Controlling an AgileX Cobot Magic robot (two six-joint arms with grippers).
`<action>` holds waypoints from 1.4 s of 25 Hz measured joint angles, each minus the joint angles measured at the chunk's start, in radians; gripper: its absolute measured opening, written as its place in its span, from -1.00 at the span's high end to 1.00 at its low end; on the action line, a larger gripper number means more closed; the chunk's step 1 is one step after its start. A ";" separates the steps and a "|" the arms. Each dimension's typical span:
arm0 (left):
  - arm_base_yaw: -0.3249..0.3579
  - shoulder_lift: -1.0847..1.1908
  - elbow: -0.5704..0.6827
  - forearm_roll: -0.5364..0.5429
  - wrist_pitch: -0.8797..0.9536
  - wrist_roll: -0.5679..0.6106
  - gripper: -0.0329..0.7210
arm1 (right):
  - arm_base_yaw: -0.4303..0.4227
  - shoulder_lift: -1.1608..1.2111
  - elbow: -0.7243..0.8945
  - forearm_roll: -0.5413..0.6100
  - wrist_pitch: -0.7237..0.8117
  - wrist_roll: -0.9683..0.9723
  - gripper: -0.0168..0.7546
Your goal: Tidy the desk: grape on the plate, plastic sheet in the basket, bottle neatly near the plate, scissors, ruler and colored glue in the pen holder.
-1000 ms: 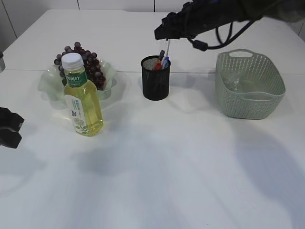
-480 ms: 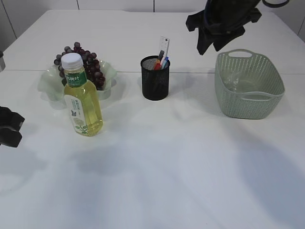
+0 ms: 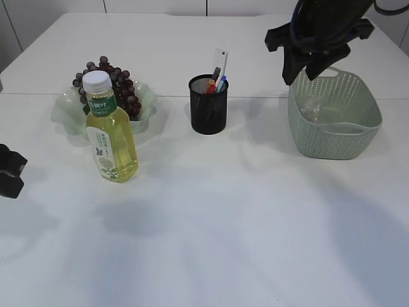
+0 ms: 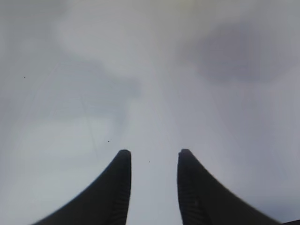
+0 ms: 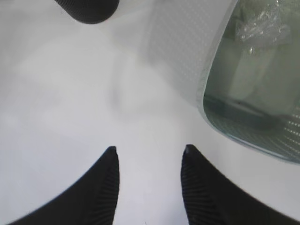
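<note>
- While the right gripper (image 5: 149,152) hangs over bare table with its jaws parted and nothing between them, the basket (image 5: 213,70) rim sits just off to its right, crumpled plastic sheet (image 5: 262,26) lying inside.
- Over on the other side, the left gripper (image 4: 152,154) is spread too, empty, only blank tabletop beneath it; in the exterior view it rests low at the table's left edge.
- Moving outward: the pen holder (image 3: 209,104) stands mid-table, ruler (image 3: 220,61) poking up out of it with coloured items beside; I can't pick out scissors from glue at this size.
- Grape (image 3: 112,82) is heaped on the plate (image 3: 67,105), and the bottle (image 3: 110,131) stands upright just in front of that plate.
- By my reading, everything looks placed, so what remains is getting the arms clear.
- Risk from here: the right arm hovers close above the basket's near wall, and a low sweep could clip the rim and shove it.
- A careless swing leftward could also catch the tall ruler and tip the holder.
</note>
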 joint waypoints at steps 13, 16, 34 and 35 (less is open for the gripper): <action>0.000 -0.163 0.000 -0.034 0.093 -0.005 0.25 | 0.000 -0.258 0.216 -0.015 0.000 0.000 0.05; 0.000 -0.208 0.000 -0.033 0.100 -0.006 0.23 | 0.000 -0.313 0.259 -0.025 0.000 0.000 0.05; 0.000 -0.635 0.210 -0.026 0.147 -0.013 0.23 | 0.000 -0.863 0.781 -0.029 0.002 0.020 0.05; 0.000 -0.674 0.231 -0.026 0.154 -0.013 0.23 | 0.000 -0.909 0.808 -0.029 0.002 0.022 0.05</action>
